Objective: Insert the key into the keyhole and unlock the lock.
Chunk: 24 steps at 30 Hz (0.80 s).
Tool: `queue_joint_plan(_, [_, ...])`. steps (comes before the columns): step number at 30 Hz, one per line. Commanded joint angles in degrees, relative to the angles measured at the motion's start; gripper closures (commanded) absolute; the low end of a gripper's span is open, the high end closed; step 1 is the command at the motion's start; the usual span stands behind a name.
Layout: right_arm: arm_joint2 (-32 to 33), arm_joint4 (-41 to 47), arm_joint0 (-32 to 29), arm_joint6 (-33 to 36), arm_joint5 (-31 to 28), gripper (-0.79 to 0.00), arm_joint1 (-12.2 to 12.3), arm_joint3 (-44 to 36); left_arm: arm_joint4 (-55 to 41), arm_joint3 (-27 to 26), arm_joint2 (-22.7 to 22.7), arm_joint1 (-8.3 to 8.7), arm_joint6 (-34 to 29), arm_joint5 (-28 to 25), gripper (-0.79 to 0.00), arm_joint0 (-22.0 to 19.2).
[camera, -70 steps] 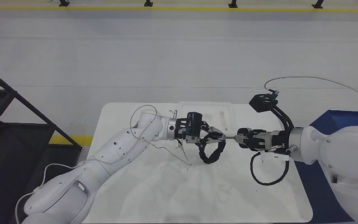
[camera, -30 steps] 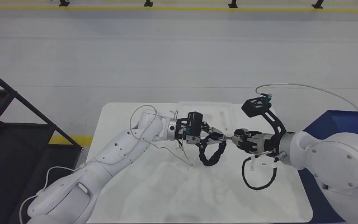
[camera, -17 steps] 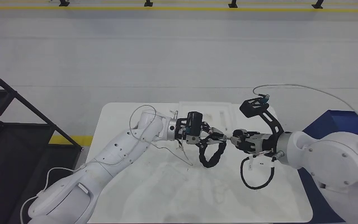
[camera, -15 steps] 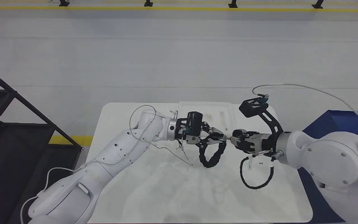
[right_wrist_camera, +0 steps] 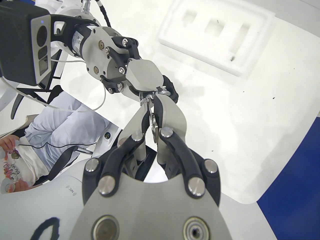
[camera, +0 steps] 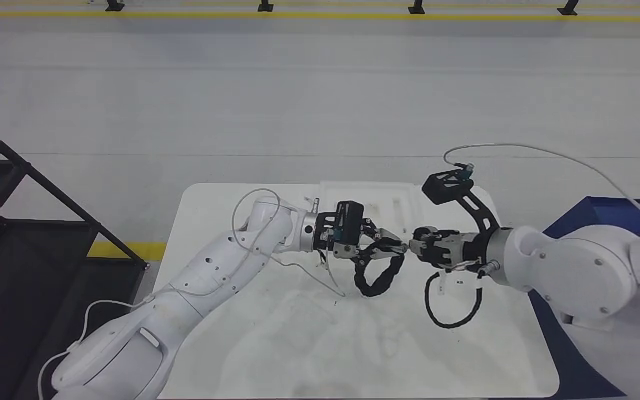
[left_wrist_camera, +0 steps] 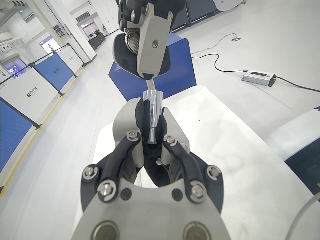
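Observation:
The lock (left_wrist_camera: 153,102) is a chrome cylinder with a black cable loop (camera: 375,275) hanging below it. My left gripper (left_wrist_camera: 150,112) is shut on the cylinder and holds it above the table's middle. The key (left_wrist_camera: 150,84) is pinched in my right gripper (right_wrist_camera: 150,108), which is shut on its head (right_wrist_camera: 153,123). The blade points at the cylinder, and its tip meets the end face where the keyhole is. In the top view, the left gripper (camera: 383,243) and right gripper (camera: 415,244) face each other tip to tip.
A white foam tray (right_wrist_camera: 252,29) with rectangular recesses lies on the white table (camera: 300,340), just beyond the grippers. A black cable loop (camera: 450,305) hangs under my right wrist. A blue cabinet (camera: 600,215) stands at the table's right side.
My right arm has shifted left toward the lock, closing the gap between key and cylinder, and its wrist has turned. The left arm has held the lock nearly still.

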Motion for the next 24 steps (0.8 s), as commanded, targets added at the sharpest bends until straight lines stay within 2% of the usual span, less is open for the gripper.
queue_joint_plan(1, [-0.3, 0.2, 0.2, 0.0, 0.0, 0.0, 0.0, 0.3, -0.1, 0.1, -0.1, -0.01, 0.2, -0.1, 0.0, 0.1])
queue_joint_plan(24, [0.2, 7.6, -1.7, -6.1, -0.9, 0.0, -0.5, 1.3, -1.0, 0.9, -2.1, -0.09, 2.8, -0.1, 0.0, 1.2])
